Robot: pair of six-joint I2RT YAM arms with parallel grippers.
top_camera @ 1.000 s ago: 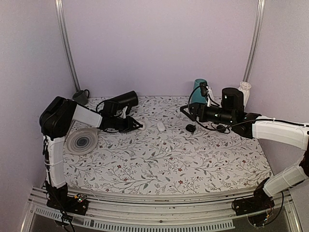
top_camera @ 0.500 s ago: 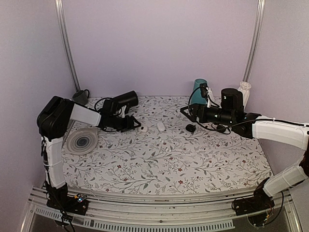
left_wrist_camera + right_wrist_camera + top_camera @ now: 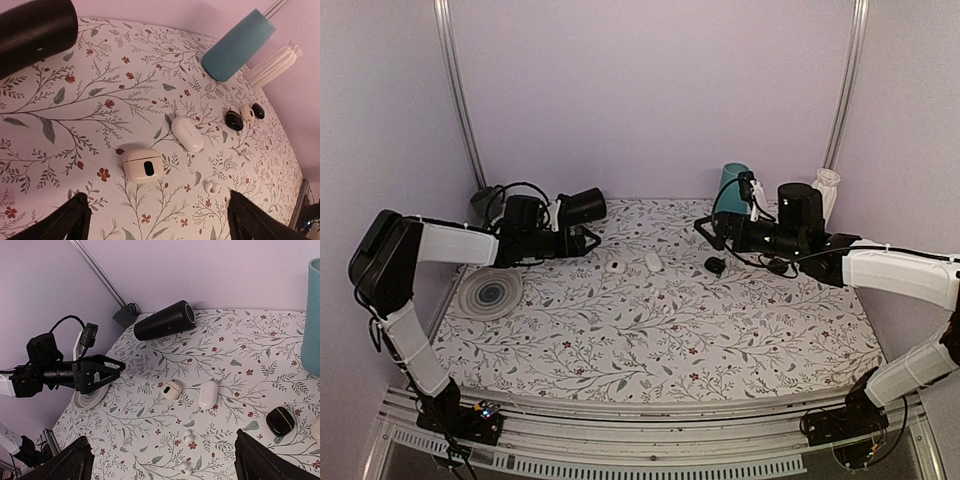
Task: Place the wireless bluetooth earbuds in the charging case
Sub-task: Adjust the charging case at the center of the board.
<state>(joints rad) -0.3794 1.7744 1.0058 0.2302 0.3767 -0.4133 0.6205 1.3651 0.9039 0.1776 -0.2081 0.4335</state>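
Observation:
The charging case (image 3: 143,165) is a small rounded cream-white shell with a shut lid seam and a black oval mark. It lies alone on the floral table (image 3: 740,340), also visible from above as the case (image 3: 615,266) and from the right wrist as the case (image 3: 171,389). One white earbud (image 3: 212,187) lies loose to its right; from the right wrist two earbuds (image 3: 189,436) (image 3: 186,469) show on the cloth. My left gripper (image 3: 157,195) (image 3: 588,240) is open and empty, back from the case. My right gripper (image 3: 160,437) (image 3: 708,230) hangs open and empty at the far right.
A white oblong pebble-like piece (image 3: 187,133) lies just right of the case. Black round pieces (image 3: 234,120) sit near a teal cup (image 3: 733,185). A black cylinder (image 3: 582,207) lies at the back left, and a grey ringed disc (image 3: 490,293) sits by the left edge.
My left gripper, shut right at the case a second ago, has opened wide and drawn back to the left. The case stays on the table. The right arm has hardly moved.

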